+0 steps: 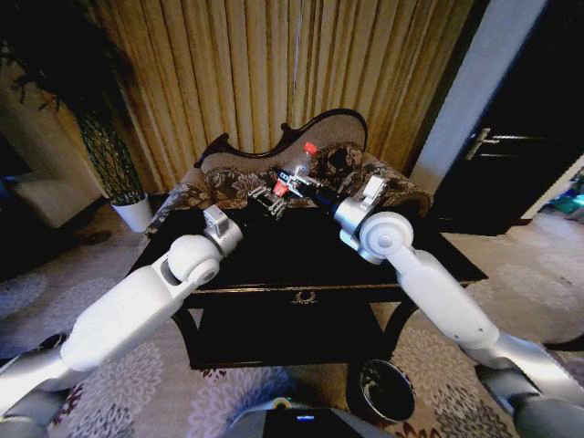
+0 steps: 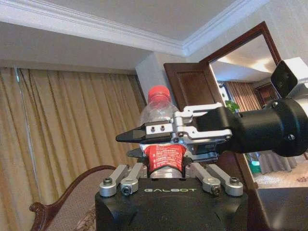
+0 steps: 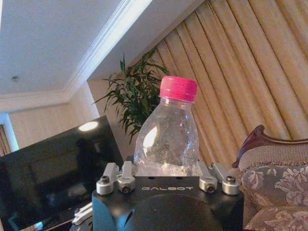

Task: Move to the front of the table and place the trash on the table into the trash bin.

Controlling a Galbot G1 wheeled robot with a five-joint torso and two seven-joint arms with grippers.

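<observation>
In the head view, the clear, red-capped bottle (image 1: pixel 297 173) is held tilted above the far side of the dark glossy worktop (image 1: pixel 274 251). The left gripper is closed on its labelled waist, and the right gripper is closing just beside it. The round trash bin (image 1: pixel 387 391) stands on the carpet below.

In the left wrist view, the bottle's (image 2: pixel 160 139) red label is seen pinched between the left gripper's fingers; the right fingers are still closing around the bottle just above.

In the right wrist view, thin, smooth plastic is shown; the bottle (image 3: pixel 167 137) could be crushed or could slip.

My arms are glossy white shells with rounded elbow joints. Behind the right claw (image 2: pixel 144 144) sits a thick black wrist cylinder; its linkage is silver, its fingers black. My left claw (image 1: pixel 267 201) has a black housing lettered GALBOT, flanked by silver screws.
</observation>
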